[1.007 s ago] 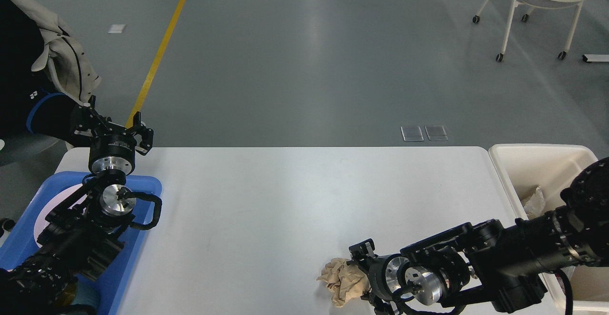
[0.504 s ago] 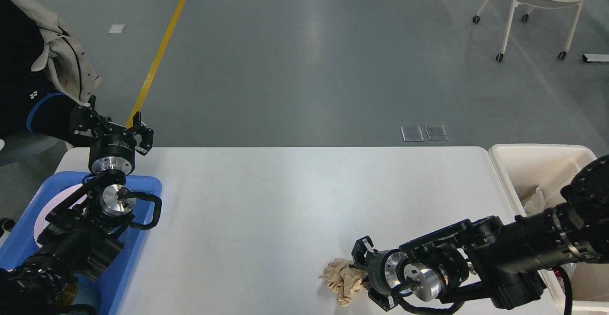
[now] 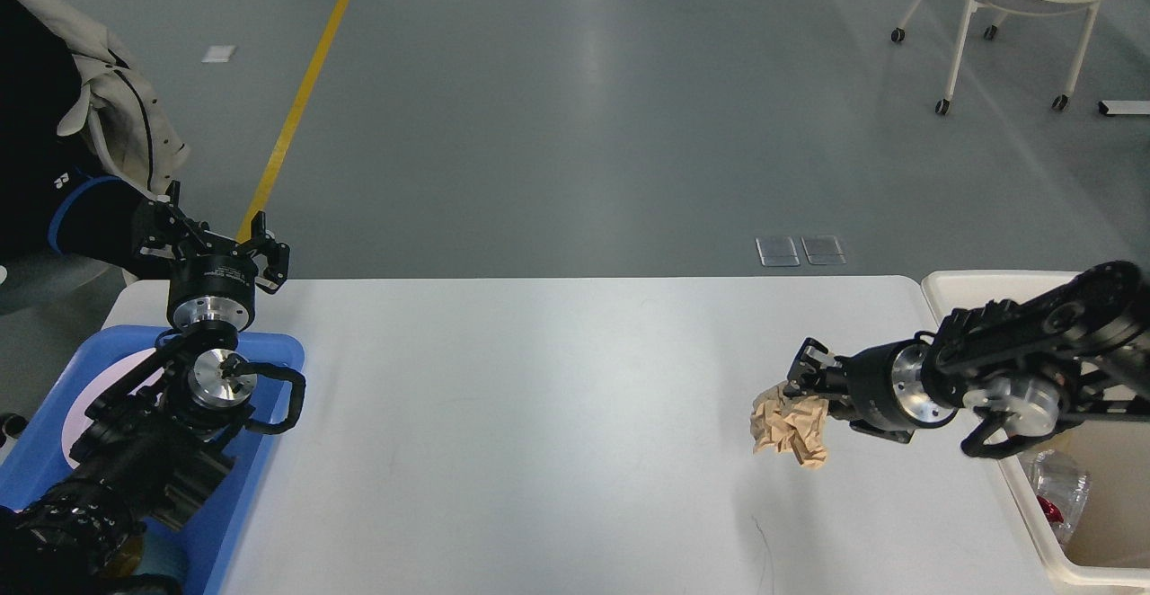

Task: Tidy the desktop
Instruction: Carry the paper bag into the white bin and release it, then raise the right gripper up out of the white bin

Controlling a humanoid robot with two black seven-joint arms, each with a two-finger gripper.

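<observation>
The right gripper (image 3: 802, 377) is clamped on a crumpled brown paper wad (image 3: 791, 424), lifted over the desktop (image 3: 539, 415); the cream bin (image 3: 1006, 298) lies just right of it, nearer this arm.

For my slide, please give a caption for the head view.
Right gripper carries crumpled paper above the desktop, beside the bin.

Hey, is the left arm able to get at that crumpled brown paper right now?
Probably not. The crumpled brown paper is already held by the right gripper near the cream bin, while the left gripper sits across the desktop over the blue tray.
</observation>
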